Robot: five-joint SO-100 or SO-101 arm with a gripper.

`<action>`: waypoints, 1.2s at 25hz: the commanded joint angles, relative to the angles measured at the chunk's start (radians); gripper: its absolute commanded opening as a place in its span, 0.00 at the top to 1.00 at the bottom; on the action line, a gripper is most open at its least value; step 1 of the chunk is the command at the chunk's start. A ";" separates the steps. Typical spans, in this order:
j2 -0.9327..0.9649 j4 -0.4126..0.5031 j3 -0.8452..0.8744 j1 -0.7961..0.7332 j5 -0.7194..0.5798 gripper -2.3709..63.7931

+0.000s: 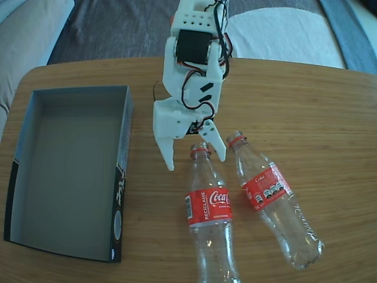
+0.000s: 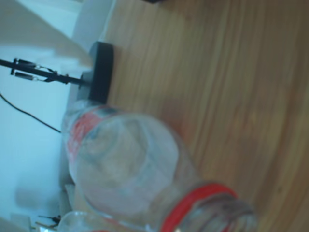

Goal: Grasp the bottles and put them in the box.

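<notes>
The white 3D-printed pincer [image 1: 196, 160] hangs spread wide over the neck of the nearer clear plastic Coca-Cola bottle with the red label [image 1: 208, 219], one finger to the left of the red neck ring and the shorter one just beside it on the right, gripping nothing. That bottle lies flat on the round-cornered wooden bench [image 1: 306, 112], mouth toward the arm, base running off the lower edge of the fixed view. In the wrist view its neck ring and shoulder [image 2: 140, 164] fill the lower frame, blurred and very close.

The second clear bottle with a red label [image 1: 272, 200] lies just to the right in the fixed view, angled, its neck near the first bottle's neck. Both are outside the shallow cardboard box with a grey inside and black sides [image 1: 121, 177], which sits open and empty at the left of the bench.

The step in hand looks like the approach to the first grasp. The next move likely calls for lowering a little, then closing squarely on the neck without nudging the neighbouring bottle, since a round bottle may roll.
</notes>
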 commanded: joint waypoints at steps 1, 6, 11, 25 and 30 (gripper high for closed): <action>0.006 -0.009 -0.066 -0.032 0.017 0.22; 0.005 -0.005 -0.084 -0.100 0.018 0.23; -0.008 -0.015 -0.077 -0.156 0.003 0.22; -0.012 0.124 -0.054 -0.100 0.000 0.23; -0.012 0.201 -0.060 -0.086 0.012 0.23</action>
